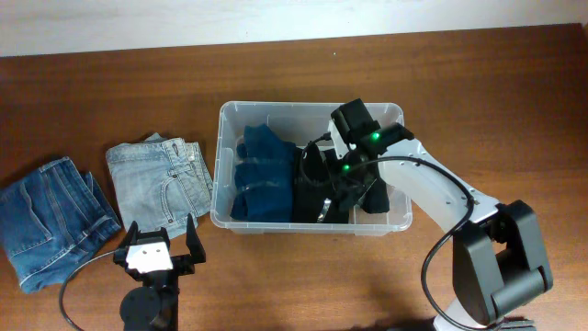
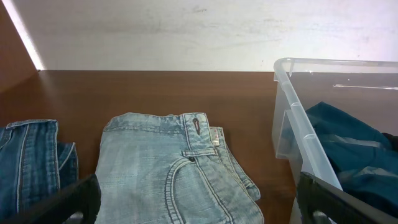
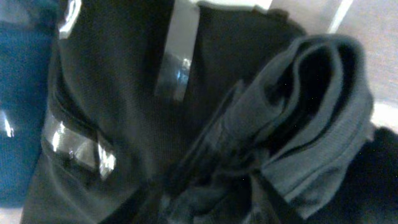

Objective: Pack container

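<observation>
Container: light clear plastic, walls likely flex; you take hold at rolled rim. Left gripper spread wide. Right gripper over black clothing, jaws partly open.

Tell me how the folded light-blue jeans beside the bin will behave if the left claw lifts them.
Probably floppy: the light-blue jeans are soft denim folded in layers, so an edge pinch would likely let the fold open. Likely fairly heavy for cloth, given the thick stack. Unlikely to roll; they lie flat.
</observation>
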{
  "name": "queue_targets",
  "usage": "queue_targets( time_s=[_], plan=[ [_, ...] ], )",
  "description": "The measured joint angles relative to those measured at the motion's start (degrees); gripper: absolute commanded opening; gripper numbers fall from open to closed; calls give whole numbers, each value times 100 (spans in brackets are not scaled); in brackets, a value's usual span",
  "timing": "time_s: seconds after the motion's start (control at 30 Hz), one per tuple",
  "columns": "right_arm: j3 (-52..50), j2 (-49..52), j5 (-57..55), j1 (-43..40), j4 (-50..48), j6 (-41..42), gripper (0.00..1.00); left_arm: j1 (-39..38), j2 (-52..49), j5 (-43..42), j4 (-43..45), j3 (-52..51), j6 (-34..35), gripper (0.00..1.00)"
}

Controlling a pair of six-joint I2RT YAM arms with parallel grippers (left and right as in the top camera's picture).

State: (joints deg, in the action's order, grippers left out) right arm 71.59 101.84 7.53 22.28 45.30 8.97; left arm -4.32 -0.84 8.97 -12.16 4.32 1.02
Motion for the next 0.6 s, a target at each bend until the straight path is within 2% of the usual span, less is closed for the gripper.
queue_targets(
  time_s=[0.23, 0.4, 0.6],
  plan=[
    [1191, -365, -17, -138, 1296, -72, 66, 0, 0, 0, -2, 0, 0, 99],
    [2212, -1091, -17, -472, 2059, -87, 73, 0, 0, 0, 0, 0, 0, 99],
    [2756, -2107, -61, -890, 2806, -103, 77, 0, 0, -2, -2, 0, 0, 99]
  ],
)
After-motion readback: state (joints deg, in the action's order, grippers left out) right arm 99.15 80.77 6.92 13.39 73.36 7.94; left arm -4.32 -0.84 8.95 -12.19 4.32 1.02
